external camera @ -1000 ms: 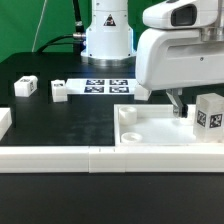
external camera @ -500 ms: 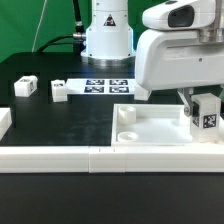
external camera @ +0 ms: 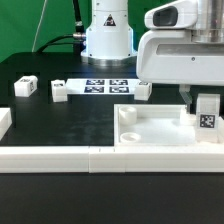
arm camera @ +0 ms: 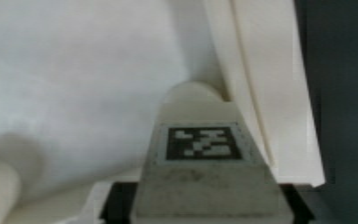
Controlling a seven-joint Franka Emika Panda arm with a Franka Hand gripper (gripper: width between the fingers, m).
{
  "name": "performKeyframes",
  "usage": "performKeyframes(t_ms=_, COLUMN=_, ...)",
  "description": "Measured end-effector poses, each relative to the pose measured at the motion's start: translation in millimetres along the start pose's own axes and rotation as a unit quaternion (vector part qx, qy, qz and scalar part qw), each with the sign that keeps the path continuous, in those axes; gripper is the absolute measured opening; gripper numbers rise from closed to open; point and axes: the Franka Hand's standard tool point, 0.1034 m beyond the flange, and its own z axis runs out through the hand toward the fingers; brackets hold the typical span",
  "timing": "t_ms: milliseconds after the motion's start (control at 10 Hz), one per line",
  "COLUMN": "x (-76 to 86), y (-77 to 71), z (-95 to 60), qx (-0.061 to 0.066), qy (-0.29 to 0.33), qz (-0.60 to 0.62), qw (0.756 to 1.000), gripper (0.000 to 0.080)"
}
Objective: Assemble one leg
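My gripper (external camera: 205, 102) is shut on a leg (external camera: 207, 116), a small white block with a black-and-white tag. It holds the leg upright over the corner of the large white tray piece (external camera: 160, 131) at the exterior view's right. In the wrist view the leg (arm camera: 202, 140) fills the middle, its far end at the inner corner by the tray's raised rim (arm camera: 265, 80). The gripper (arm camera: 208, 206) has dark fingers (arm camera: 126, 203) pressed against both sides of the leg. I cannot tell whether the leg touches the tray floor.
Three more legs lie on the black table: one (external camera: 25, 87) and another (external camera: 59, 92) at the exterior view's left, and a third (external camera: 143, 90) behind the tray. The marker board (external camera: 105, 85) lies by the robot base. Long white border bars (external camera: 60, 158) run along the front.
The held leg has turned about its upright axis, so its tag now faces the exterior camera. The arm's hand has turned, uncovering the leg behind the tray.
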Motion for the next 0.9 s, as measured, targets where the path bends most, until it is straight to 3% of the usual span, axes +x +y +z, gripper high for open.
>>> performKeyframes(t_ms=400, x=-1.2, y=-0.6, z=0.8, qx=0.009, qy=0.002, qz=0.213, qw=0.977, gripper=0.0291)
performKeyframes(t_ms=800, x=-3.9, y=-2.4, z=1.2, qx=0.013, qy=-0.006, qz=0.419, qw=0.908, gripper=0.0291)
performKeyframes(t_ms=900, x=-3.4, y=-1.7, z=1.5, qx=0.017, qy=-0.013, qz=0.478, qw=0.878, gripper=0.0291)
